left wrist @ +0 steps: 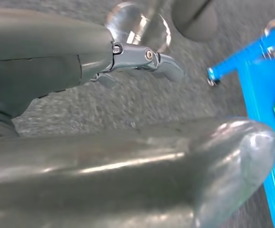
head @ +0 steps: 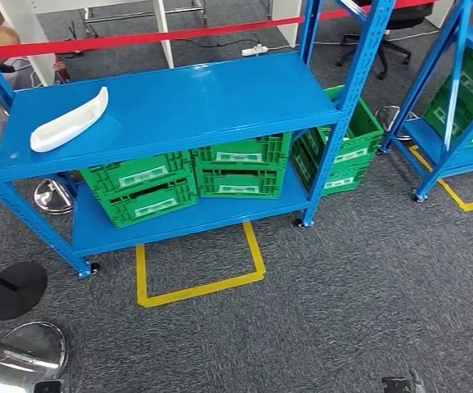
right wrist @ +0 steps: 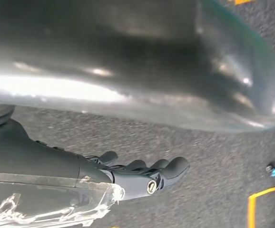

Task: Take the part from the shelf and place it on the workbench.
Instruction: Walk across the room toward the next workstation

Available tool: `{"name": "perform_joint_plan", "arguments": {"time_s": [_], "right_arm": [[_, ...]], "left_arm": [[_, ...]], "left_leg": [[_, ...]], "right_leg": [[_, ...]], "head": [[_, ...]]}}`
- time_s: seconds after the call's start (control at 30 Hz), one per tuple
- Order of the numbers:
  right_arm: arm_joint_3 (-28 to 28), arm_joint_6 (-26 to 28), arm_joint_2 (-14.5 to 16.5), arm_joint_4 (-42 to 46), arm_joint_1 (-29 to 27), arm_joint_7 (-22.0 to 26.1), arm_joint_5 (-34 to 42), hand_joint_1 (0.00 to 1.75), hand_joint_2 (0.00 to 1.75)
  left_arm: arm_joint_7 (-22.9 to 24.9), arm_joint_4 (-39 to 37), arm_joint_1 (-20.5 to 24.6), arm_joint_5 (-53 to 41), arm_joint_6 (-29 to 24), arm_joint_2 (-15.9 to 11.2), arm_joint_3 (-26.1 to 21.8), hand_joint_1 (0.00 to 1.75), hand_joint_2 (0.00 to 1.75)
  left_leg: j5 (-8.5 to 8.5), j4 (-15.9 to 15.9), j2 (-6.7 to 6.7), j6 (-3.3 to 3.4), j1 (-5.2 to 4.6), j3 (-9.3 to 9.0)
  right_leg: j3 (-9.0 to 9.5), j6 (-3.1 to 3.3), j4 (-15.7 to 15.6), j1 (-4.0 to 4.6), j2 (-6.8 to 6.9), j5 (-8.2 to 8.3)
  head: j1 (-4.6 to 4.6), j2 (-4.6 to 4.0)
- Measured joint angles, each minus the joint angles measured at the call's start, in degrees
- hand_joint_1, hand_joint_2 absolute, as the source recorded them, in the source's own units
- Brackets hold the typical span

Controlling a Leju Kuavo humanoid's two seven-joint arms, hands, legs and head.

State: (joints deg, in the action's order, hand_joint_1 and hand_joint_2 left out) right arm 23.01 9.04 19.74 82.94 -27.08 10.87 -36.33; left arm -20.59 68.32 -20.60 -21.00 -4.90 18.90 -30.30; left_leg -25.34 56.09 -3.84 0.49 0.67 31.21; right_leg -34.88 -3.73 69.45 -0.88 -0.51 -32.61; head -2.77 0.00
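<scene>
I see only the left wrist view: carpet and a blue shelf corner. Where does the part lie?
Observer: In the head view the white part lies on the top shelf, near its left end.
Operator: Does the right hand hold something?
Observer: No, it holds nothing. Its fingers are stretched out above the carpet.
Operator: I see something green by the shelf. What is it?
Observer: Green crates, standing on the lower shelf.

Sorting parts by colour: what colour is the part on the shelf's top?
White; the part shows best in the head view.
</scene>
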Motion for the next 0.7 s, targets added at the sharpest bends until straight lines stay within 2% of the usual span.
{"name": "perform_joint_plan", "arguments": {"time_s": [0.07,0.1,0.13,0.2,0.23,0.27,0.33,0.37,0.4,0.43,0.47,0.5,0.57,0.6,0.63,0.7], "right_arm": [[0.0,0.1,0.0,0.0,0.0,0.1,0.1,0.00,0.00],[0.0,0.1,0.0,-0.1,0.1,0.2,0.1,0.00,0.00],[0.0,0.3,0.0,-0.2,0.1,0.2,-0.1,0.00,0.00],[0.0,0.6,0.1,-0.3,0.4,0.4,-0.4,0.00,0.00],[0.1,0.8,0.1,-0.3,0.6,0.4,-0.5,0.00,0.00],[0.1,1.0,0.1,-0.3,0.7,0.4,-0.6,0.00,0.00],[0.1,1.1,0.3,-0.3,0.8,0.5,-0.7,0.00,0.00],[0.1,1.2,0.3,-0.3,0.8,0.5,-0.7,0.00,0.00],[0.2,1.2,0.3,-0.4,0.7,0.5,-0.7,0.00,0.00],[0.2,1.2,0.3,-0.4,0.8,0.5,-0.7,0.00,0.00],[0.2,1.2,0.3,-0.4,0.8,0.5,-0.7,0.00,0.00],[0.2,1.2,0.3,-0.5,0.9,0.5,-0.7,0.00,0.00],[0.2,1.2,0.3,-0.5,1.0,0.5,-0.8,0.00,0.00],[0.2,1.3,0.3,-0.5,1.0,0.5,-0.8,0.00,0.00],[0.2,1.3,0.3,-0.5,1.1,0.5,-0.8,0.00,0.00],[0.2,1.3,0.4,-0.5,1.3,0.4,-0.7,0.00,0.00]], "left_arm": [[0.0,0.4,0.0,0.0,0.0,0.3,-0.6,0.00,0.00],[-0.1,0.6,0.0,0.0,0.0,0.4,-0.8,0.00,0.00],[-0.2,0.7,0.1,-0.1,0.0,0.4,-1.1,0.00,0.00],[-0.5,0.8,0.1,-0.2,0.0,0.6,-1.7,0.00,0.00],[-0.7,0.8,0.1,-0.3,0.0,0.7,-2.0,0.00,0.00],[-0.9,0.8,0.1,-0.4,0.0,0.8,-2.3,0.00,0.00],[-1.0,0.8,0.4,-0.5,0.0,0.8,-2.6,0.00,0.00],[-1.0,0.8,0.6,-0.5,0.0,0.9,-2.7,0.00,0.00],[-1.0,0.8,0.7,-0.6,0.0,0.9,-2.7,0.00,0.00],[-1.0,0.8,0.7,-0.6,0.0,0.9,-2.7,0.00,0.00],[-1.0,0.8,0.7,-0.6,0.0,0.9,-2.8,0.00,0.00],[-1.0,0.8,0.6,-0.6,0.0,1.0,-2.9,0.00,0.00],[-1.1,0.8,0.7,-0.6,0.0,1.0,-3.1,0.00,0.00],[-1.1,0.8,0.8,-0.6,0.1,1.0,-3.1,0.00,0.00],[-1.1,0.8,0.9,-0.7,0.2,1.1,-3.1,0.00,0.00],[-1.2,0.9,0.9,-0.7,0.7,1.1,-3.3,0.00,0.00]], "left_leg": [[-0.02,0.4,-1.71,-0.68,0.10,0.21],[0.04,0.5,-2.43,-1.09,0.08,0.49],[0.19,0.6,-3.09,-1.49,0.08,0.82],[0.62,0.4,-4.21,-2.22,0.26,1.30],[0.49,0.7,-3.67,-2.50,0.27,1.53],[-0.21,1.8,-2.36,-2.71,0.18,2.13],[-3.43,7.6,1.27,-2.89,-0.11,4.95],[-5.26,11.5,2.33,-2.91,-0.15,6.90],[-6.49,14.8,2.82,-2.88,-0.15,8.52],[-6.72,16.5,3.05,-2.80,-0.15,9.28],[-5.89,16.1,3.22,-2.66,-0.16,8.91],[-4.33,13.5,3.60,-2.46,-0.19,7.39],[-1.50,5.9,6.10,-1.95,-0.49,2.94],[-0.85,3.1,7.19,-1.70,-0.66,1.35],[-0.72,1.6,7.90,-1.47,-0.83,0.56],[-0.87,1.0,7.13,-0.97,-0.91,0.40]], "right_leg": [[3.44,-0.15,-7.6,-0.60,-2.92,3.04],[4.40,-0.03,-9.9,-0.82,-4.11,3.56],[4.80,0.24,-10.7,-0.88,-4.80,3.44],[4.92,1.14,-10.7,-0.73,-3.70,3.57],[5.02,1.57,-10.7,-0.68,-3.04,3.71],[5.01,1.98,-10.7,-0.66,-2.28,3.85],[4.97,2.54,-10.8,-0.46,-0.54,3.91],[4.90,2.72,-10.8,-0.30,0.42,3.86],[4.79,2.84,-10.8,-0.15,1.39,3.79],[4.65,2.93,-10.8,-0.04,2.32,3.72],[4.57,2.98,-10.8,0.05,3.19,3.63],[4.55,2.99,-10.8,0.12,4.01,3.52],[4.99,2.71,-10.7,0.39,5.33,3.20],[5.18,2.41,-10.7,0.56,5.84,3.05],[5.37,2.08,-10.8,0.71,6.32,2.92],[5.62,1.39,-11.2,0.79,7.15,2.63]], "head": [[-0.05,0.00],[-0.04,0.00],[-0.04,0.00],[0.01,0.00],[0.03,0.00],[0.21,0.00],[0.60,0.00],[0.77,0.00],[0.78,0.00],[0.77,0.00],[0.78,0.00],[0.78,0.00],[0.83,0.00],[0.76,0.00],[0.73,0.00],[0.64,0.00]]}}
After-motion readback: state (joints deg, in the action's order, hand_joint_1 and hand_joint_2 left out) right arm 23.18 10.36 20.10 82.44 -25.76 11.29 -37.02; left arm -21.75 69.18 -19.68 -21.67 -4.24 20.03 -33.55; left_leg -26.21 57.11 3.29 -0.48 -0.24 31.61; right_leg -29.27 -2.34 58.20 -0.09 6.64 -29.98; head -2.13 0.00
